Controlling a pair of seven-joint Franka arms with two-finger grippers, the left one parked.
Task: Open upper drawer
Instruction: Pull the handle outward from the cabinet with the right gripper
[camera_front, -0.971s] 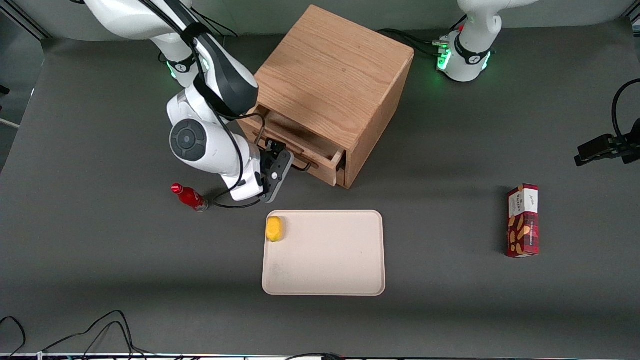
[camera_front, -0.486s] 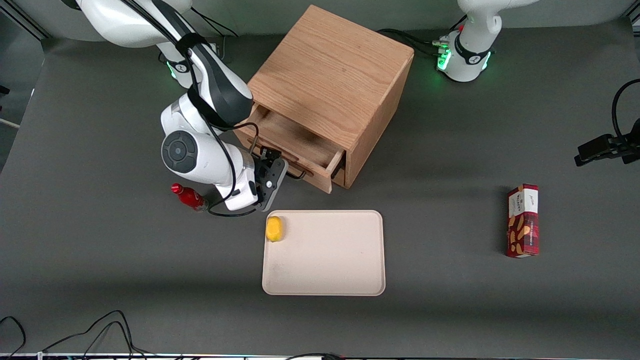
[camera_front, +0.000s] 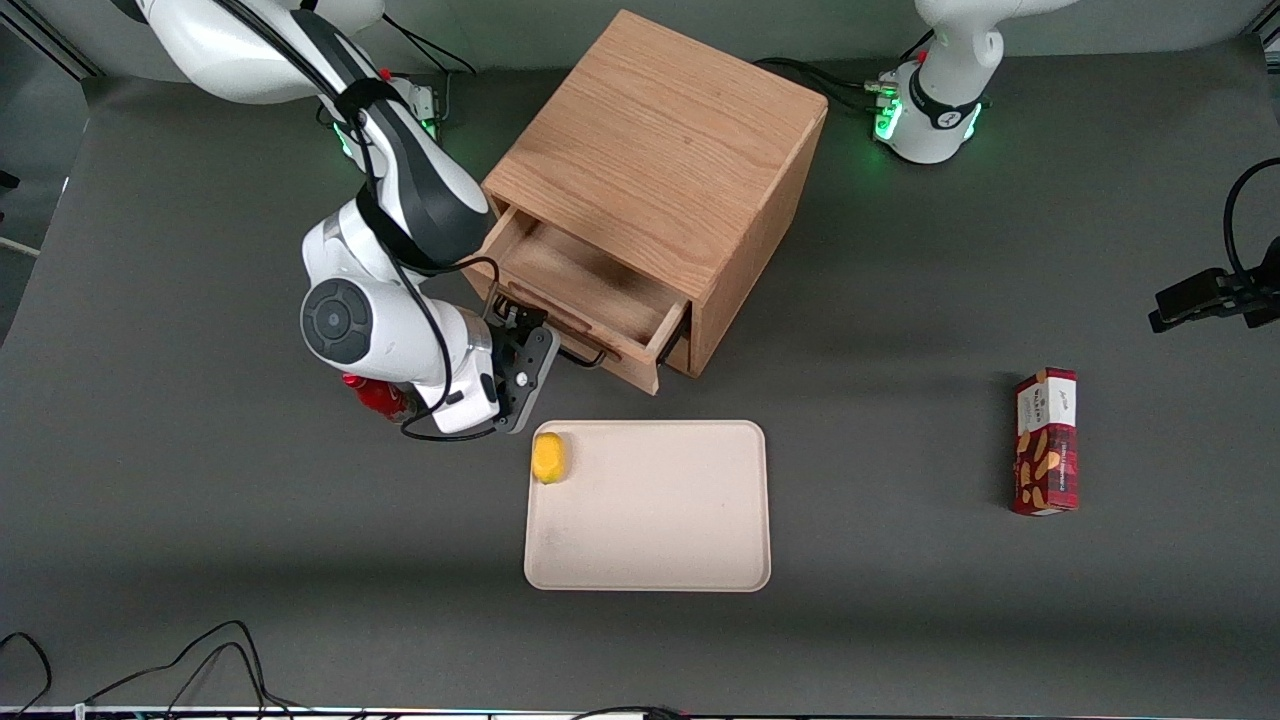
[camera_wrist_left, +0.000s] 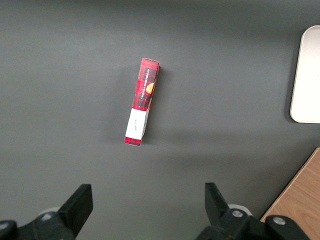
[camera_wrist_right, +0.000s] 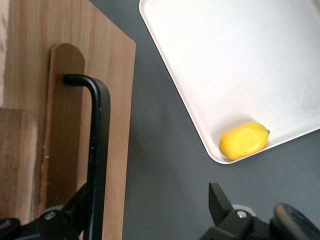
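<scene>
Protruding partly from the wooden cabinet at upper centre of the front view, the upper drawer is seen with its black handle between the gripper's spread jaws.

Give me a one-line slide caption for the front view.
Right arm's gripper at the black wire handle of the partly open upper drawer, with a lemon on the beige tray nearby.

No print can be read anywhere. The red plaid snack box carries a small script word on its white end, at its 12 o'clock, too fine to make out.
</scene>
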